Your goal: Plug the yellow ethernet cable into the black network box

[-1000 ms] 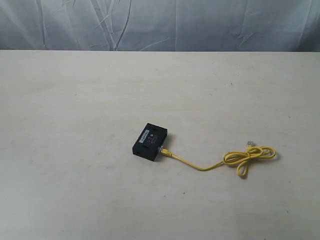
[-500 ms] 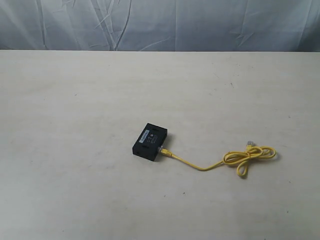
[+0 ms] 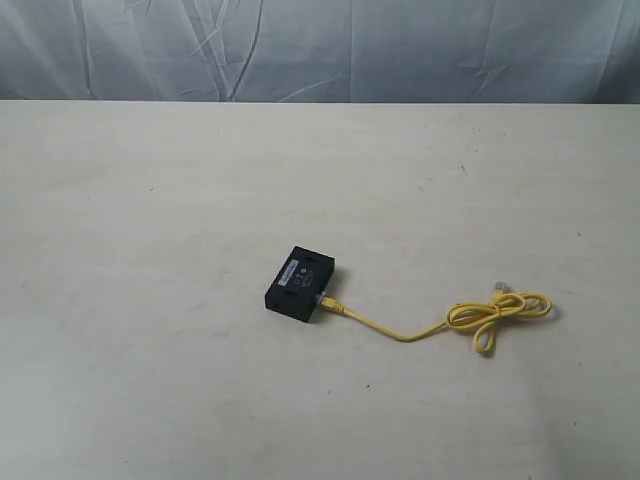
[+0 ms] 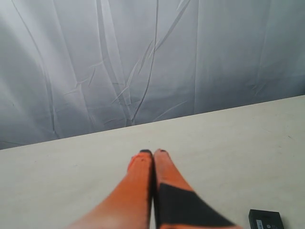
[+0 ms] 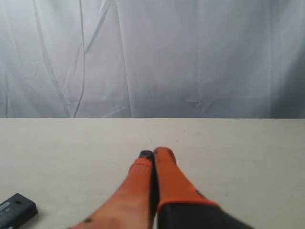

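Observation:
The black network box (image 3: 299, 284) lies flat near the middle of the table. One end of the yellow ethernet cable (image 3: 400, 334) sits against the box's right side, and I cannot tell how deep the plug sits. The cord runs right to a loose knot (image 3: 497, 313) with a clear plug (image 3: 499, 289) beyond it. Neither arm shows in the exterior view. My left gripper (image 4: 153, 152) is shut and holds nothing, well above the table, with a corner of the box (image 4: 266, 220) at the frame edge. My right gripper (image 5: 153, 152) is shut and empty too, the box (image 5: 16, 209) off to one side.
The pale table (image 3: 150, 200) ends at a straight far edge. Behind it hangs a wrinkled grey-blue cloth backdrop (image 3: 320, 50).

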Controlling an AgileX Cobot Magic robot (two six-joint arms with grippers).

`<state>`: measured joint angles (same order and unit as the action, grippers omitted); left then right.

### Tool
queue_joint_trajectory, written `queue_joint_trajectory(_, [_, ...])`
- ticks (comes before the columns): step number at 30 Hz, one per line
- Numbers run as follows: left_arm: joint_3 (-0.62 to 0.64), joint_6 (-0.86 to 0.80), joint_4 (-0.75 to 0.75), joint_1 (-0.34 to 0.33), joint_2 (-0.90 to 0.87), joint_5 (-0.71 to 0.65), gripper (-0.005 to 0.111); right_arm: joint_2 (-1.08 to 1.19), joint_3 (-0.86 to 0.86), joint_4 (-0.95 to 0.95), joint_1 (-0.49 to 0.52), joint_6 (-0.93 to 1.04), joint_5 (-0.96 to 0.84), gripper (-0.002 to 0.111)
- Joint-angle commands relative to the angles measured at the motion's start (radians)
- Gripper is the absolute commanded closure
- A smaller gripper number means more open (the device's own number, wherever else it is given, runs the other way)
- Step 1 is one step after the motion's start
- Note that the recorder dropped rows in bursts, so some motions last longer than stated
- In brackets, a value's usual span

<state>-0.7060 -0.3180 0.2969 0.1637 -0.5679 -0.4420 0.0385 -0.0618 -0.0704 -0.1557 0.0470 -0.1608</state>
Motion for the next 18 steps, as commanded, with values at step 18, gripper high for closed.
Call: queue_joint_trajectory(18, [0.007,0.002,-0.002,-0.003,0.004,0.002,0.107,-0.039,0.062,0.003,0.114,-0.001,-0.179,0.108])
